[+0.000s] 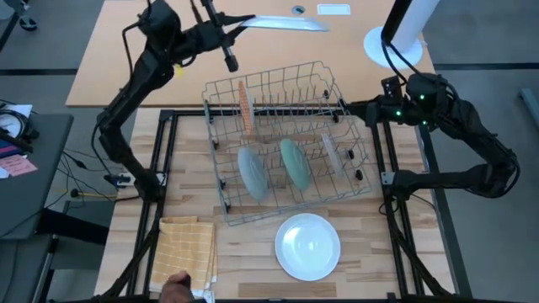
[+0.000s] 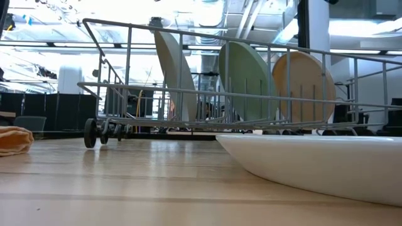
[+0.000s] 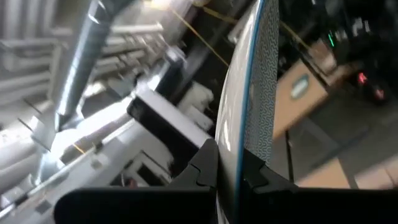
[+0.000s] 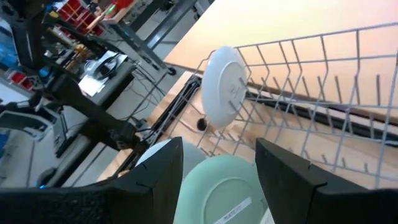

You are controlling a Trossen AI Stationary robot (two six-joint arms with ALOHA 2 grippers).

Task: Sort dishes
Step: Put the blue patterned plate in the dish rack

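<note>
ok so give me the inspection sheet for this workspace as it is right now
surface: wooden table, with a wire rack standing on it
job's things: plates upright in the rack, among them an orange-red plate and a teal plate; white plate flat on the table in front of the rack; patterned plate held in the air
clutter: yellow cloth at the table's front left
grippers: left gripper raised beyond the rack, jaws shut on the patterned plate's rim; right gripper at the rack's right side, jaws open, empty
cables: loose cables left of the table
surroundings: a person's hand at the cloth's front edge
</note>
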